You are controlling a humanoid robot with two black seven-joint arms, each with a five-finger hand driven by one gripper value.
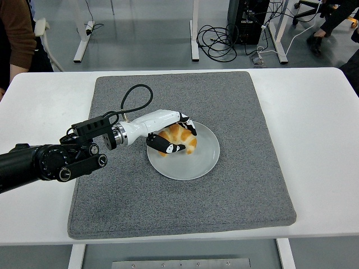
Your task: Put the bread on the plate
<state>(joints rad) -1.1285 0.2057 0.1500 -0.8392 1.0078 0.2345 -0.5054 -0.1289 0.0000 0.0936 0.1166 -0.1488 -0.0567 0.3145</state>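
Presently: left hand [171,134], entering from the mat's [235,179] left edge, fingers curled loosely around the bread [178,138]. Bread: lies on the left half of the plate [205,162], long axis slanting toward the mat's far right corner, cupped within the palm. Right hand: not seen.

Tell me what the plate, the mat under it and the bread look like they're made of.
Plate: smooth, pale grey with a slight sheen, probably ceramic or hard plastic. Mat: dark grey, matte, speckled, looks like felt or coarse fabric. Bread: golden-orange, ridged like a croissant; real or a replica, I cannot tell. The left robot hand is wrapped around it on the plate.
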